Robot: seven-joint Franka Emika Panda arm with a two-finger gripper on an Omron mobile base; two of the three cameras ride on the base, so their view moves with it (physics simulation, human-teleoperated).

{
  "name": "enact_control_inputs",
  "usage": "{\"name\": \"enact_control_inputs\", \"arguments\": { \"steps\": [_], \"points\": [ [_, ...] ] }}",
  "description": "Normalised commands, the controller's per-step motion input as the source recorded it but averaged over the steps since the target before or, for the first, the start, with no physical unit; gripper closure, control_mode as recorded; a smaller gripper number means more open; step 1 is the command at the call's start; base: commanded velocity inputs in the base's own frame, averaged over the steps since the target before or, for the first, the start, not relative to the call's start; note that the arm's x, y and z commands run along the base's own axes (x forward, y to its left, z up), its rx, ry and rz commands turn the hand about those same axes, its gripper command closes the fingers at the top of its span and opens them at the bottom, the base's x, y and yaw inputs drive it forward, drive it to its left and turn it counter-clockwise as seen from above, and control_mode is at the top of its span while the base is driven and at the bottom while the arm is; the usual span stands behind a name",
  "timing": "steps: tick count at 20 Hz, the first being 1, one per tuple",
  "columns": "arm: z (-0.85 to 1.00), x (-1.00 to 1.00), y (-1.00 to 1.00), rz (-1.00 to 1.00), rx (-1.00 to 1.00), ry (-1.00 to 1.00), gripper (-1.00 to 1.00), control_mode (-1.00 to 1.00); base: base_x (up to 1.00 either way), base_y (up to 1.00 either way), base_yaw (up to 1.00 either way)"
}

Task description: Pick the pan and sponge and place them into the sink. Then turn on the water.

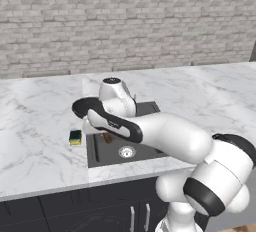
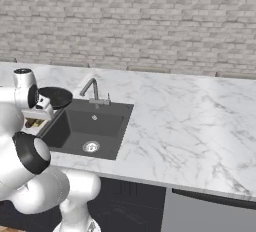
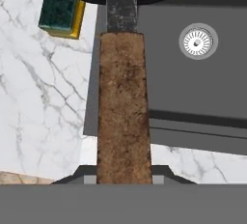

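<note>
Now carrying: gripper (image 3: 124, 179) clamped on the frying pan (image 1: 85, 107) handle, pan raised at sink (image 2: 107, 107) edge; next, lower into basin, release; sponge (image 3: 61, 13) waits.

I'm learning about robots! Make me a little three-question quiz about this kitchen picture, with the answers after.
1. True or false: the sponge is already in the sink.
2. What is the gripper shut on? A) the faucet B) the pan by its wooden handle C) the sponge
3. Fill in: the round silver ____ sits in the sink's floor.

Key: 1 false, it lies on the marble counter beside the sink. 2 B. 3 drain.
</note>
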Motion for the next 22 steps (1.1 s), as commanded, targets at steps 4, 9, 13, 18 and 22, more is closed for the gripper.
{"name": "enact_control_inputs", "arguments": {
  "steps": [4, 9, 13, 18, 22],
  "points": [
    [0.00, -0.38, -0.52, 0.19, -0.10, 0.00, 1.00, -1.00, 0.00, 0.00, 0.00],
    [0.00, -0.24, -0.76, 0.19, -0.08, 0.00, 1.00, -1.00, 0.00, 0.00, 0.00],
    [-0.01, 0.00, -0.86, 0.20, -0.04, 0.00, 1.00, -1.00, 0.00, 0.00, 0.00],
    [-0.04, 0.01, -0.85, 0.18, -0.01, 0.00, 1.00, -1.00, 0.00, 0.00, 0.00],
    [-0.11, 0.06, -0.68, 0.18, 0.00, 0.03, 1.00, -1.00, 0.00, 0.00, 0.00]
  ]
}}
